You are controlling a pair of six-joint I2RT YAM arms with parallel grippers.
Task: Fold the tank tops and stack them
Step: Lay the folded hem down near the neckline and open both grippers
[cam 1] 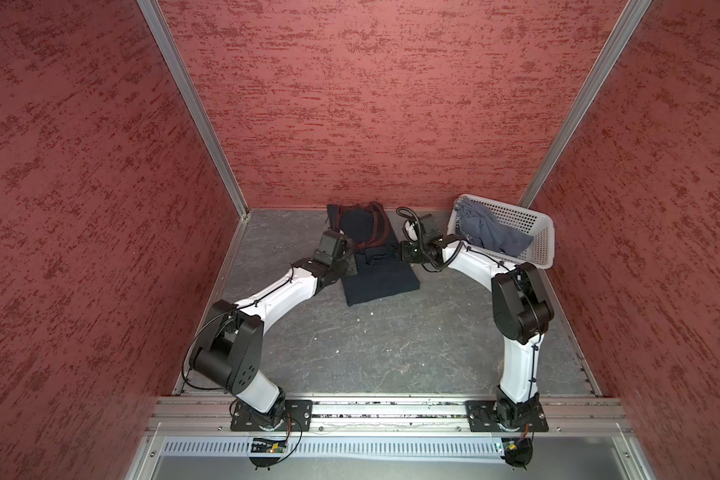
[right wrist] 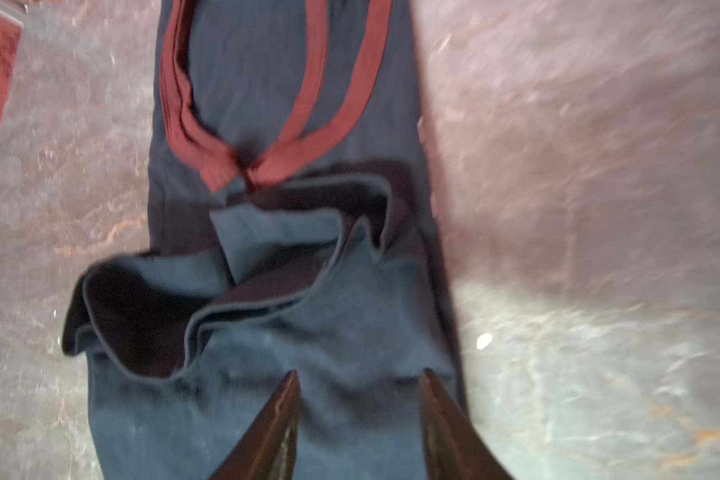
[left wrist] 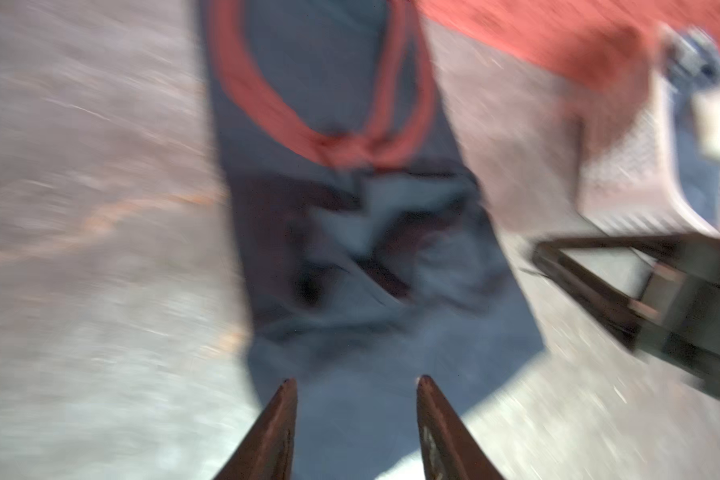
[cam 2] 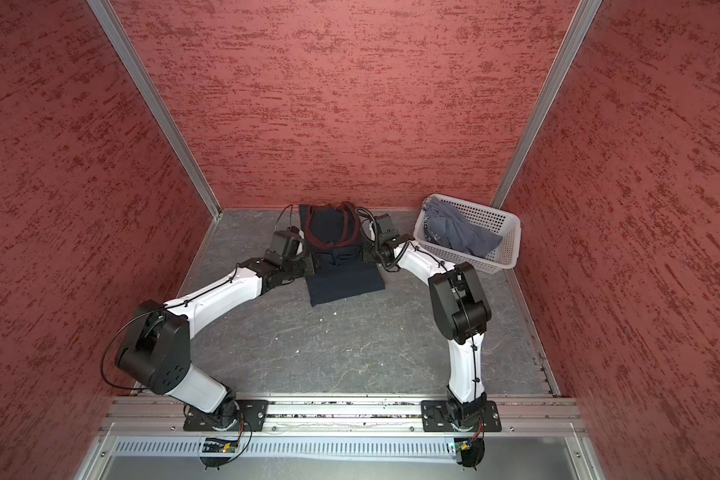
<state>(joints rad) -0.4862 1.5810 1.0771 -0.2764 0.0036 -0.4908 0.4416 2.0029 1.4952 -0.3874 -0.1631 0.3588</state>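
Observation:
The dark navy tank top (cam 1: pixel 377 276) with reddish trim lies folded into a narrow strip at the back middle of the table, its near half doubled over with a rumpled edge (right wrist: pixel 233 291). My left gripper (left wrist: pixel 356 380) stands open just over its left edge, nothing between the fingers. On the cloth's right edge my right gripper (right wrist: pixel 360 372) is open too and holds nothing. Both grippers flank the fold in both top views, left gripper (cam 1: pixel 349 266), right gripper (cam 1: pixel 400 252). The slate blue-grey tank top (cam 1: pixel 487 232) lies crumpled in the basket.
A white perforated basket (cam 1: pixel 542 245) stands tilted at the back right corner, close behind the right arm's elbow. Red textured walls close in the grey marbled table (cam 1: pixel 391 340) on three sides. The arm bases sit on the rail along the front edge.

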